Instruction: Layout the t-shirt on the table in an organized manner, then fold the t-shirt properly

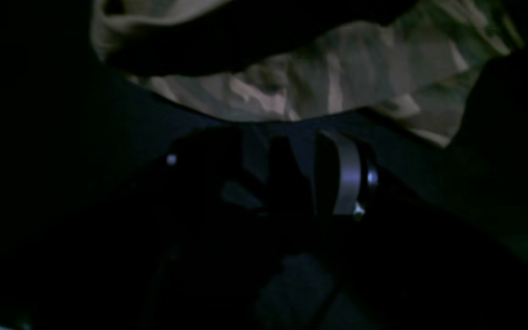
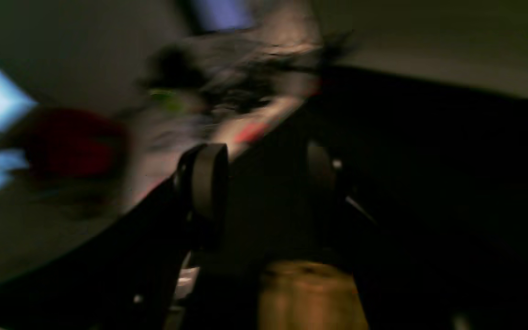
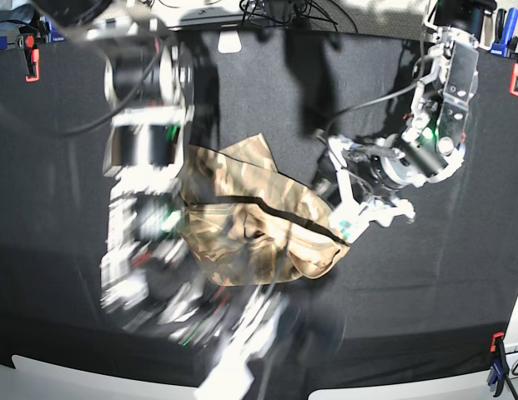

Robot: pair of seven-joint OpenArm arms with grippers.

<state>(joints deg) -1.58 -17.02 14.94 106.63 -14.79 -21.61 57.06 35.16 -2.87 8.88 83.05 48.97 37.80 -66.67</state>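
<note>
The camouflage t-shirt (image 3: 250,221) lies crumpled in a heap at the middle of the black table (image 3: 425,283). My left gripper (image 3: 359,218) hangs at the heap's right edge. In the left wrist view it is open (image 1: 282,160), with only black cloth between its fingers (image 1: 347,176) and the t-shirt (image 1: 319,78) just beyond the tips. My right arm (image 3: 142,242) is a motion-blurred streak along the heap's left side and down toward the front edge. The right gripper (image 2: 264,174) is open with nothing between its fingers (image 2: 205,179).
Red clamps (image 3: 29,62) (image 3: 517,79) (image 3: 496,343) and a blue one (image 3: 500,33) hold the cloth at the table's edges. Cables and a wire stand (image 3: 279,12) crowd the far edge. In the blurred right wrist view a red shape (image 2: 71,142) lies beyond the table's edge.
</note>
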